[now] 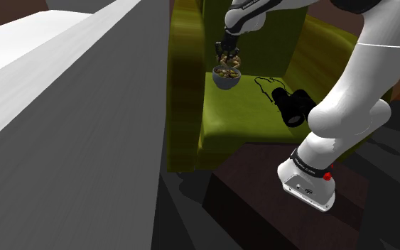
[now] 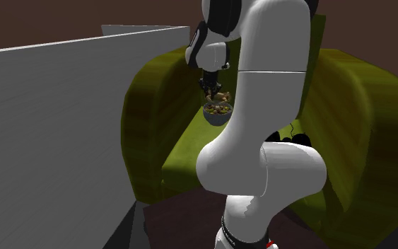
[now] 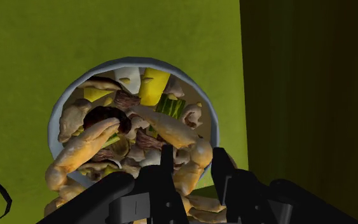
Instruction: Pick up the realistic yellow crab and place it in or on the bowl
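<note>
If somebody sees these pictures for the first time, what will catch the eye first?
The big white arm reaches over an olive-green armchair. Its black gripper holds a tan crab right above a grey bowl on the seat; black binoculars lie nearby.

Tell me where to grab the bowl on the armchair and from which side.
Grip the bowl by its rim from straight above, one finger inside, one outside: it stands upright and looks too wide to span. Choose the rim stretch farthest from the pincer, clear of the crab.

An olive-green armchair seat (image 1: 242, 119) carries a bowl (image 1: 226, 79) and black binoculars (image 1: 294, 105).
</note>
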`<action>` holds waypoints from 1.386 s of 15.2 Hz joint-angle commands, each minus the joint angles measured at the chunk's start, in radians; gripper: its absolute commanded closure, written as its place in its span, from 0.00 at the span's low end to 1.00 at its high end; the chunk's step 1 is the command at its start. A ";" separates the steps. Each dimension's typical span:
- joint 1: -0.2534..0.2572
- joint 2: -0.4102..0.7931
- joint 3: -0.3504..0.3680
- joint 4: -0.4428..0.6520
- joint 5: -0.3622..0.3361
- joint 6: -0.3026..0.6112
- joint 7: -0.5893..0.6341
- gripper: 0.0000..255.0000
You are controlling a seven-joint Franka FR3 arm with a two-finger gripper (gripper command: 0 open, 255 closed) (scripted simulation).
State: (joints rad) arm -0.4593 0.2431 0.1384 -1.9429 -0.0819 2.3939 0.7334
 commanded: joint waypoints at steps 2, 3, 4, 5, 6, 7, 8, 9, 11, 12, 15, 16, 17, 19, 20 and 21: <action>0.002 0.022 -0.002 -0.012 -0.006 0.035 0.005 1.00; 0.002 0.029 -0.003 -0.017 -0.009 0.046 0.007 1.00; 0.003 0.036 -0.004 -0.021 -0.011 0.058 0.008 1.00; 0.003 0.043 -0.005 -0.026 -0.013 0.069 0.010 1.00; 0.004 0.052 -0.006 -0.030 -0.016 0.082 0.012 1.00; 0.004 0.052 -0.006 -0.030 -0.015 0.082 0.012 1.00; 0.004 0.052 -0.006 -0.030 -0.015 0.082 0.012 1.00; 0.004 0.052 -0.006 -0.030 -0.016 0.082 0.012 1.00; 0.004 0.052 -0.006 -0.030 -0.016 0.082 0.012 1.00; 0.004 0.052 -0.006 -0.030 -0.016 0.082 0.012 1.00; 0.003 0.053 -0.006 -0.029 -0.015 0.082 0.011 0.00; 0.004 0.051 -0.005 -0.031 -0.015 0.082 0.012 0.00; 0.003 0.051 -0.005 -0.030 -0.015 0.081 0.011 0.00; 0.003 0.051 -0.005 -0.030 -0.015 0.081 0.011 0.00; 0.004 0.052 -0.005 -0.030 -0.016 0.082 0.012 0.00; 0.002 0.026 -0.003 -0.031 -0.009 0.058 0.008 0.00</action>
State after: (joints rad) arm -0.4580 0.2774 0.1343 -1.9814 -0.0934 2.4667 0.7417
